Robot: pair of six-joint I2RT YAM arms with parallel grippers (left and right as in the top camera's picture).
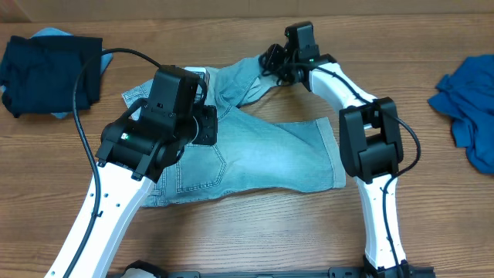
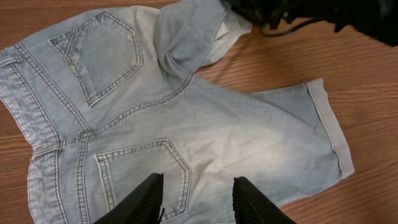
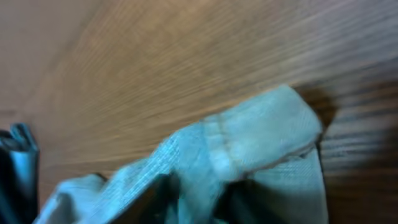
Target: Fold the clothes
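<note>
Plainly soft yet fairly heavy for cloth, the denim shorts (image 1: 255, 158) lie pockets-up in the middle of the overhead frame on the table (image 1: 432, 232). I judge they will drape and drag rather than slide. The doubled seams, waistband and turned cuff (image 2: 329, 124) look like the firmest places to pinch, since a single layer may slip out. The dark navy garment (image 1: 50, 73) sits at upper left and the royal-blue garment (image 1: 471, 100) at the right edge, both well apart from the shorts. The overhead view shows the upper leg bunched toward the right gripper (image 1: 270, 68) at top centre. Only the blurred right wrist view shows that leg's hem running in between its fingers, so it is closing on the denim. The left wrist view alone shows the left gripper (image 2: 198, 180) with fingers apart and empty above the lower back pocket (image 2: 146, 171).
</note>
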